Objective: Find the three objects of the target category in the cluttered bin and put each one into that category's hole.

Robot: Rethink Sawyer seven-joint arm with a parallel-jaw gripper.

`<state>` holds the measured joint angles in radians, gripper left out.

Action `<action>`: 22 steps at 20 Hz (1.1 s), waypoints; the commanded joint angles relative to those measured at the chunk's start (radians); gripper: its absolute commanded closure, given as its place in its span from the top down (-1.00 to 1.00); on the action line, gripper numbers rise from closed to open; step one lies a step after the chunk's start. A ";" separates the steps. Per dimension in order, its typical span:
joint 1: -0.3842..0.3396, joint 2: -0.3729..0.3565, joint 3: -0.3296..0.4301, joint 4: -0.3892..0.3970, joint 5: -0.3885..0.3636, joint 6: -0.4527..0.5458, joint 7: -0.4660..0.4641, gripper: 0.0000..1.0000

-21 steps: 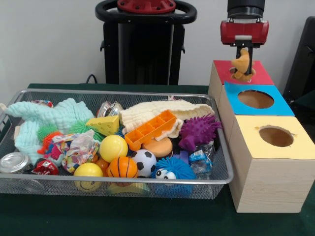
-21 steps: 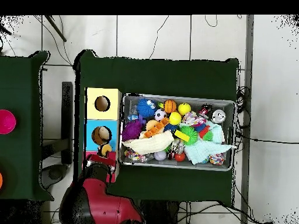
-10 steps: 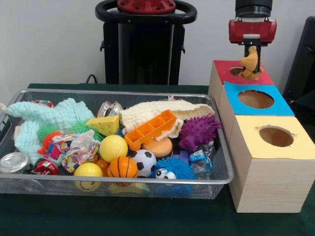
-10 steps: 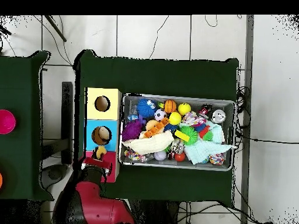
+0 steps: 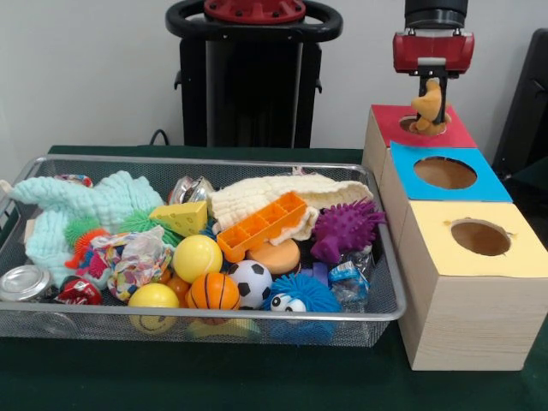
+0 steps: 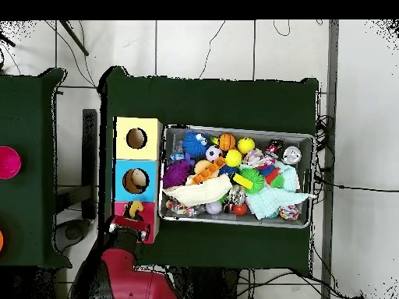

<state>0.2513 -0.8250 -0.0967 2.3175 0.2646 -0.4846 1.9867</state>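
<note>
Balls crowd the near edge of the wire bin [image 5: 390, 315]: two yellow, one soccer, one basketball. Right of the bin stand three boxes, yellow [image 5: 514, 257], blue [image 5: 492, 190], then red box [image 5: 455, 133]. Over its hole the gripper [image 5: 431, 86] pinches one orange toy [image 5: 426, 110].
</note>
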 commanded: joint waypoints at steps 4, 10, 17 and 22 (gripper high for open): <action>-0.004 0.053 0.016 0.066 0.042 -0.120 0.361 -1.00; 0.011 0.067 0.013 0.069 0.043 -0.136 0.381 -1.00; 0.055 0.104 0.009 0.042 0.082 -0.148 0.403 -1.00; 0.078 0.102 0.003 0.036 0.104 -0.137 0.407 -1.00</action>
<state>0.3220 -0.7590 -0.1070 2.3910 0.2848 -0.5610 2.1213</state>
